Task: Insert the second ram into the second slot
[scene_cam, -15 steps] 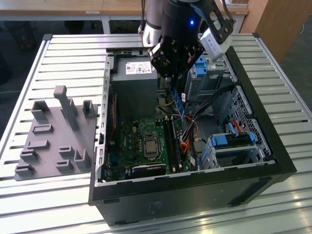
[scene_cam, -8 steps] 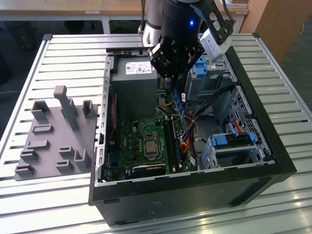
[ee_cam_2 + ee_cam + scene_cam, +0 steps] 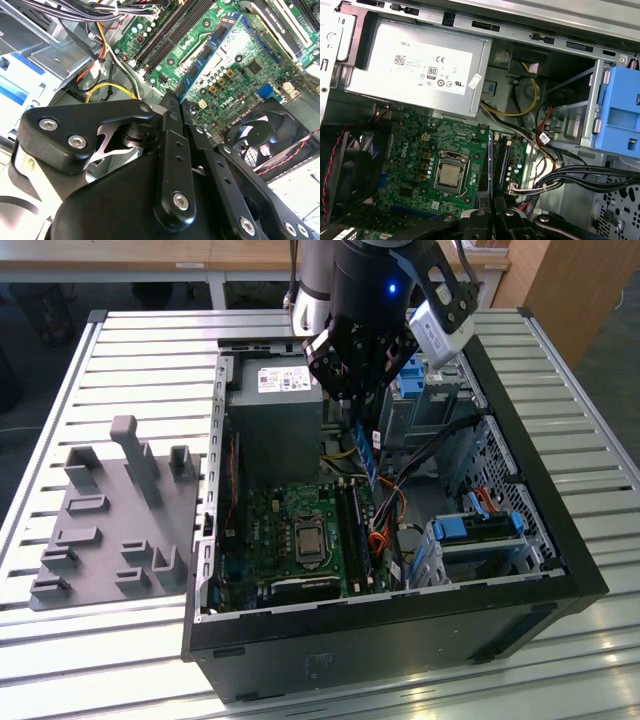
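Note:
The second ram [image 3: 366,452], a thin blue circuit-board stick, hangs short end down from my gripper [image 3: 357,418], which is shut on its upper end. It is inside the open computer case, just above the black memory slots [image 3: 352,525] to the right of the processor socket. In the second wrist view the stick [image 3: 210,52] reaches away from my gripper [image 3: 175,102] across the green motherboard, parallel to the slots [image 3: 167,37]. In the first wrist view it shows edge-on as a thin dark line [image 3: 490,165] between the slots [image 3: 483,172]. I cannot tell whether it touches a slot.
The grey power supply [image 3: 275,405] stands close behind the gripper. Bundled cables [image 3: 405,495] and blue drive-bay clips [image 3: 478,530] lie on the exterior view's right of the slots. The processor socket [image 3: 449,176] is on the board, and a fan [image 3: 260,135] is at its edge. A grey parts fixture [image 3: 110,515] sits outside the case.

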Controlling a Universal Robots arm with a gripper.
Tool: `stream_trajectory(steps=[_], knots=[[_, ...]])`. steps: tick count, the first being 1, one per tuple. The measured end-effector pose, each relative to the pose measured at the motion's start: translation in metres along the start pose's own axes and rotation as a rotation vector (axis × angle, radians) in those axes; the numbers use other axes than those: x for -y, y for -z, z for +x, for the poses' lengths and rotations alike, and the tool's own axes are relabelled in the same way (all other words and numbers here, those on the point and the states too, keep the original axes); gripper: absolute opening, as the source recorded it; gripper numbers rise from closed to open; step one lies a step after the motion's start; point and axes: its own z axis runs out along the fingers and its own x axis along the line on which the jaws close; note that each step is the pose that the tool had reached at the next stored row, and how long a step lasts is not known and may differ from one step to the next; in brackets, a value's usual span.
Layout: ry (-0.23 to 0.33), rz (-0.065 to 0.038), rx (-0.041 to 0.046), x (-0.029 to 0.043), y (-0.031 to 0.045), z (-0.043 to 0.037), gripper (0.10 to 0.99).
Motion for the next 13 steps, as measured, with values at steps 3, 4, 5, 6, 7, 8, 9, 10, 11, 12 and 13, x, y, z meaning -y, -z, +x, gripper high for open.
stream_trajectory(steps=[3,4,5,6,7,8,9,10,11,12,13], knots=[[-0.004,0.0,0.0001,0.0,-0.0003,0.0,0.137],[-0.005,0.0,0.0002,0.0,-0.0004,0.0,0.137],[-0.006,0.0,0.0002,0.0,-0.0005,0.0,0.137],[-0.007,0.0,0.0003,0.0,-0.0006,0.0,0.137],[-0.009,0.0,0.0003,0.0,-0.0007,0.0,0.137],[-0.01,0.0,0.0004,0.0,-0.0008,0.0,0.137],[-0.011,0.0,0.0004,0.0,-0.0009,0.0,0.137],[-0.012,0.0,0.0005,0.0,-0.001,0.0,0.137],[-0.013,0.0,0.0005,0.0,-0.0011,0.0,0.137],[-0.015,0.0,0.0006,0.0001,-0.0012,0.0,0.137],[-0.016,0.0,0.0006,0.0,-0.0013,0.0,0.137]])
